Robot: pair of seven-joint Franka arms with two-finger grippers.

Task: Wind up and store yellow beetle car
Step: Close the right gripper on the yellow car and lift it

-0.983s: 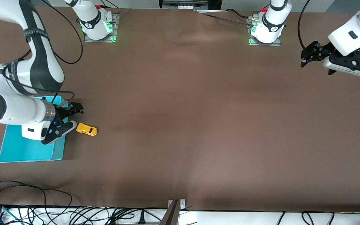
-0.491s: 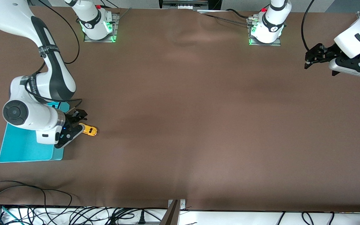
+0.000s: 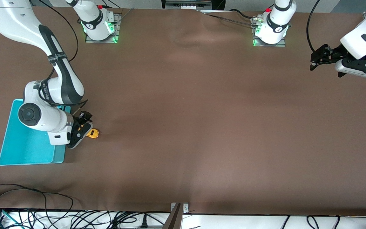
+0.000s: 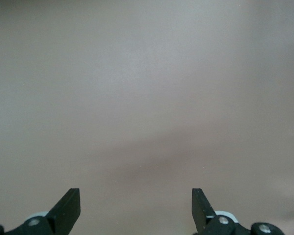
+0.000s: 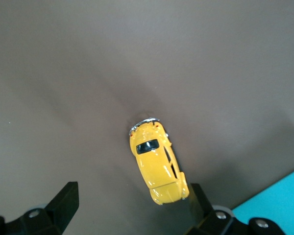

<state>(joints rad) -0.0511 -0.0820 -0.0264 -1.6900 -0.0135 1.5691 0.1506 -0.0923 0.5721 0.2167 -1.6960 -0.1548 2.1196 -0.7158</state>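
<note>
Front view shows the right hand (image 3: 83,128) spread wide just over the yellow beetle car (image 3: 93,133), which sits on the brown tabletop (image 3: 202,111) just beside the turquoise bin (image 3: 27,149), while the left hand (image 3: 317,59), also wide, waits above the left arm's end of the tabletop.

We see the yellow beetle car (image 3: 93,133) (image 5: 156,163), small and rounded with dark windows, resting on its wheels on the brown table (image 3: 202,127), just beside the turquoise bin (image 3: 27,152).
</note>
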